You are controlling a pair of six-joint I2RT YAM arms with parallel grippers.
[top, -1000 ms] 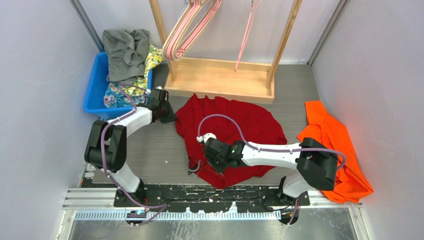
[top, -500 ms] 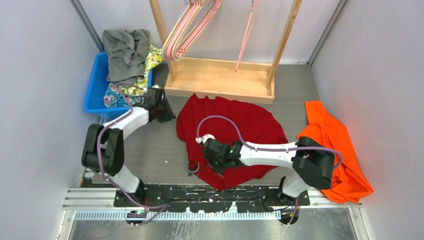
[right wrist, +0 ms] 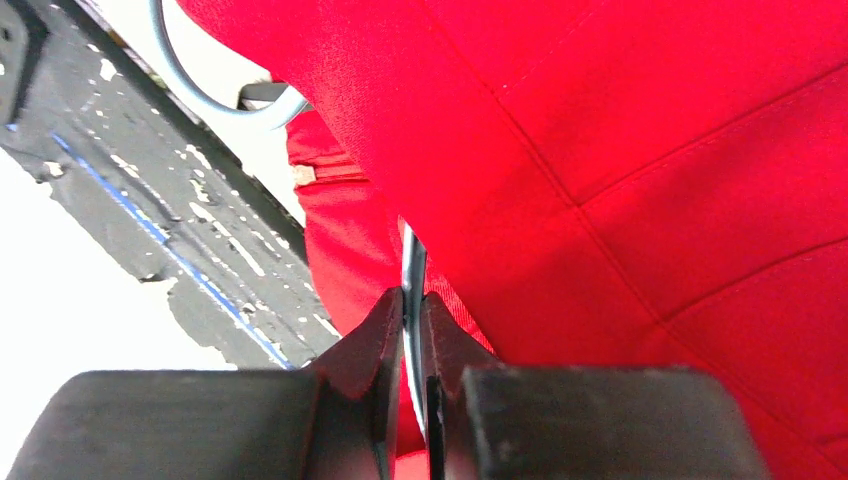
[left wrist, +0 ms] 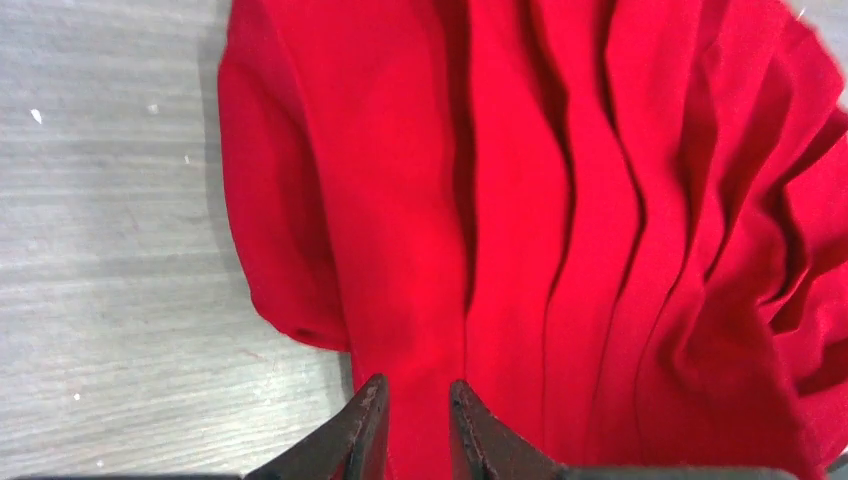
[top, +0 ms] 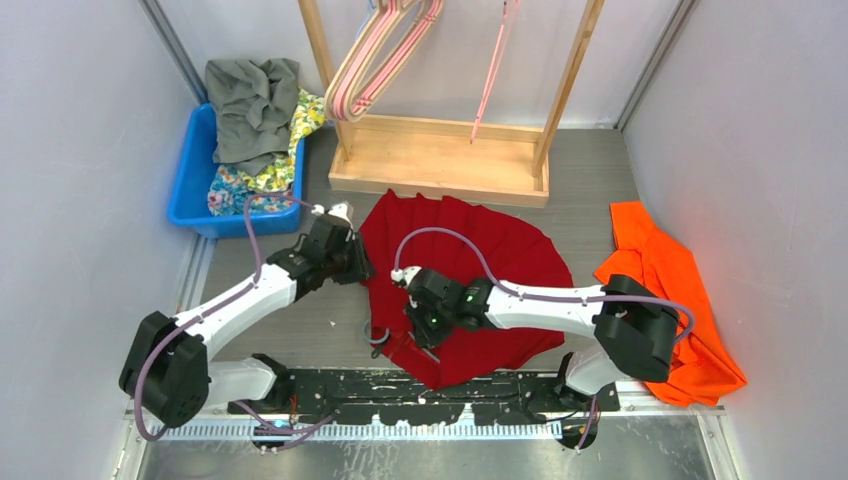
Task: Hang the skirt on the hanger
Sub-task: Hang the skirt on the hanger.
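Note:
The red pleated skirt (top: 500, 260) lies spread on the grey table in the top view. My right gripper (top: 428, 322) rests on its near left part, shut on the thin grey bar of the hanger (right wrist: 411, 262). The hanger's hook (top: 378, 337) pokes out from the skirt's near edge; most of the rest is hidden under fabric. My left gripper (top: 357, 267) sits at the skirt's left edge. In the left wrist view its jaws (left wrist: 415, 387) stand slightly open over the red cloth (left wrist: 560, 200), gripping nothing.
A wooden rack (top: 440, 160) with pink hangers (top: 380, 60) stands at the back. A blue bin (top: 190, 185) of clothes sits at the back left. An orange garment (top: 670, 290) lies on the right. The black base plate (top: 330, 385) runs along the near edge.
My left arm swung from beside the blue bin to the skirt's left edge and its jaws opened a little. The right gripper kept its hold on the hanger and barely shifted.

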